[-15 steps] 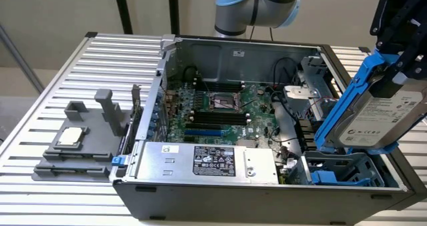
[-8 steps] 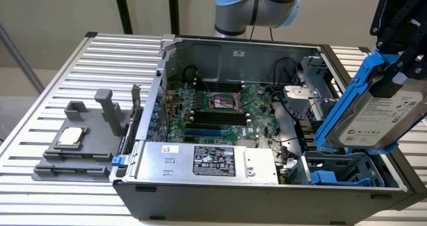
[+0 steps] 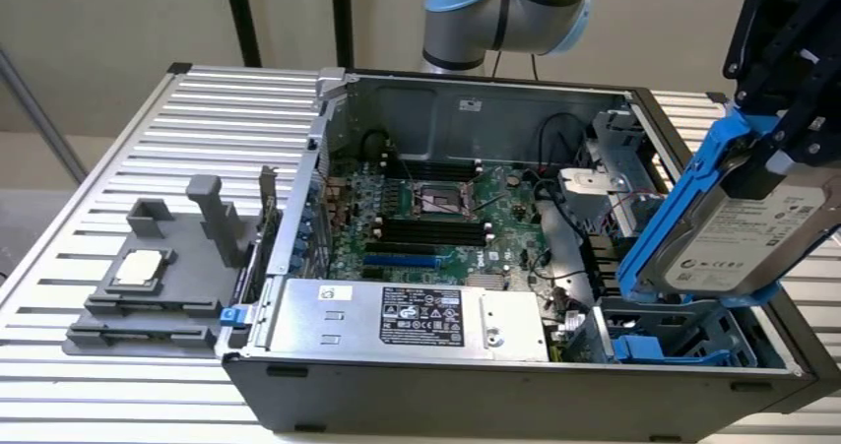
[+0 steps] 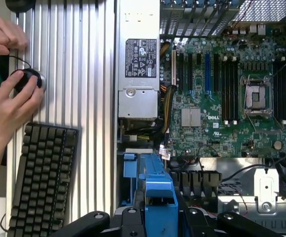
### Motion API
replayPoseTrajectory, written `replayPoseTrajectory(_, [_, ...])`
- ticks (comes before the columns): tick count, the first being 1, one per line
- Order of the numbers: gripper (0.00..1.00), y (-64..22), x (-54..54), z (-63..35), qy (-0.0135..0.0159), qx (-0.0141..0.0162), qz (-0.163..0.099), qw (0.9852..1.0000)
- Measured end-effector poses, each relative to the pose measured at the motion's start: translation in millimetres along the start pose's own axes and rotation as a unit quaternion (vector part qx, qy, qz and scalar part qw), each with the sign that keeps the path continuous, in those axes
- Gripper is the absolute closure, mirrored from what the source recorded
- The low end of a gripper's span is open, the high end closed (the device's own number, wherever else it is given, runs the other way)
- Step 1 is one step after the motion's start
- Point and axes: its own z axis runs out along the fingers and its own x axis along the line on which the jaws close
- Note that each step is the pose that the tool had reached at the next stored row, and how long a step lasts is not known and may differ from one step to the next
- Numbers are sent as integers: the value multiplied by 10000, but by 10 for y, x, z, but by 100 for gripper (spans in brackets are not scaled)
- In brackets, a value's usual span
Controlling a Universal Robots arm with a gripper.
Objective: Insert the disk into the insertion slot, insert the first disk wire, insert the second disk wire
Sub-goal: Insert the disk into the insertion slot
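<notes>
Several ways to go wrong from here. Grips the disk [image 3: 743,232] by the upper end of its bright blue carrier with part-open fingers [image 3: 793,137] and hangs it just above the insertion slot [image 3: 677,338] at the corner of the case [image 3: 526,390] on the exterior view's right. Not yet seated: possibly touching the bay's rim with the lower edge, possibly apart from it; cannot tell. Risks, first, a jam: with a bay only slightly wider than the carrier, likely catches a corner on a ribbed wall or a blue tab instead of sliding between the guides. Risks, second, a pivot in the grasp: holds at one end only, so probably levers round or works loose under any push against a snagged lower edge. Risks, third, the loose wires [image 3: 640,203] beside the drive cage: sits near them, and could pinch them under the carrier or drag them down into the bay. Could also knock the case wall on that side if brought down off-line. Seems to threaten little else, hanging well apart from the power supply [image 3: 394,316] and the motherboard [image 3: 434,218]. Worth noting in the wrist view: a person's hand [image 4: 12,106] on a mouse [image 4: 28,79] beside a keyboard [image 4: 41,180] on the counter [image 4: 83,74], apart from the case, a hazard only if reaching in.
</notes>
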Motion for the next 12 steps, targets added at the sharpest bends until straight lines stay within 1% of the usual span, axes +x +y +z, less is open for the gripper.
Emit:
replayPoseTrajectory(3, [67, -13, -1, 52, 1, 0, 0, 10000])
replayPoseTrajectory(6, [67, -70, -1, 98, 1, -3, 1, 10000])
replayPoseTrajectory(8, [67, -100, -2, 120, 1, -12, 0, 10000])
replayPoseTrajectory(11, [67, -110, 3, 134, 3, -43, 1, 10000])
replayPoseTrajectory(12, [67, -110, 3, 135, 3, -44, 1, 10000])
